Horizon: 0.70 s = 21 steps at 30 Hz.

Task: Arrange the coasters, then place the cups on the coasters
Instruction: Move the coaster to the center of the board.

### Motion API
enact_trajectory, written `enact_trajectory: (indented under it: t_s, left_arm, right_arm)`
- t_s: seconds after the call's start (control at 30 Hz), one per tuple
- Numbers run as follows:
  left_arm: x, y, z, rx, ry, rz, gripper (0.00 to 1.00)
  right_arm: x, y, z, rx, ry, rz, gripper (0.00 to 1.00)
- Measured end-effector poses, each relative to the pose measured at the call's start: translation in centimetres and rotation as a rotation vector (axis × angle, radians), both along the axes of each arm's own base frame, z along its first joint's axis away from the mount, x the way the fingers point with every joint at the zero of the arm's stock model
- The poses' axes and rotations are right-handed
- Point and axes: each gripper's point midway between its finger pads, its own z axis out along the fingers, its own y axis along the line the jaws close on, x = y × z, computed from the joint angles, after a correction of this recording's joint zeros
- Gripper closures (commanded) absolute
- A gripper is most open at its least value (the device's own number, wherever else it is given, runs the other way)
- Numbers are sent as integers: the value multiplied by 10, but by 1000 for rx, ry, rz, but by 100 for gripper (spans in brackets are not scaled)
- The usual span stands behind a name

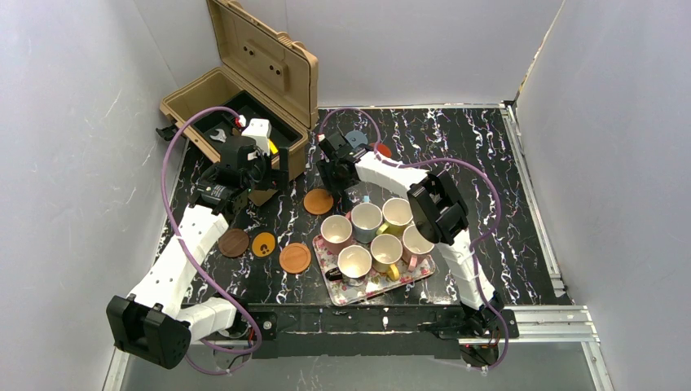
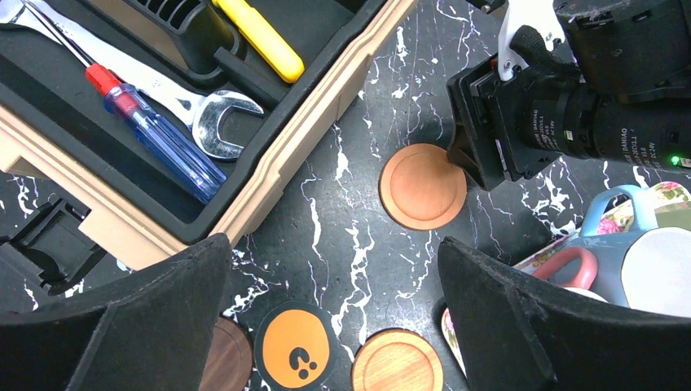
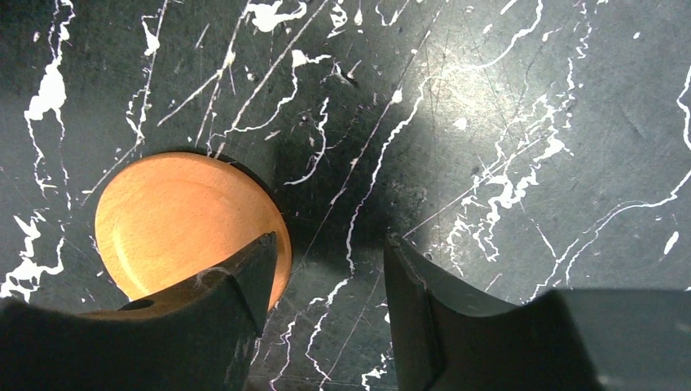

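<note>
Black jaws of the right gripper [image 3: 334, 314] stand partly apart with nothing between them, one tip overlapping the rim of a wooden orange coaster [image 3: 179, 224] lying flat on the marbled table [image 3: 505, 114]. Beside it the left gripper [image 2: 334, 326] gapes wide and empty above three other coasters [image 2: 297, 346]. Six cups [image 1: 375, 236] stand crowded together on the floral tray [image 1: 371, 287] nearby

Three cameras, one table top

The top camera sits high behind the arms and looks down on the whole table [image 1: 489, 163]. The left wrist camera looks down from lower, by the open tool case [image 2: 310, 134]. The right wrist camera is very close to the table. All three see the same orange coaster [image 1: 318, 201].
</note>
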Motion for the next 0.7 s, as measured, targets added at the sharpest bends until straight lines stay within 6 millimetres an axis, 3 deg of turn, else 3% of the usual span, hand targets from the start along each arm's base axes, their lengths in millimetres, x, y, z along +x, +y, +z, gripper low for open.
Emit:
enact_trajectory:
  t_s: [0.53,0.7]
  left_arm:
    - [0,0,0,-1,0,-1,4]
    - [0,-1,0,-6,2,-3,4]
  right_arm:
    - [-9,13,-2,1,-3,22,43]
    - [-11,16,-2,-5,-11,21,47]
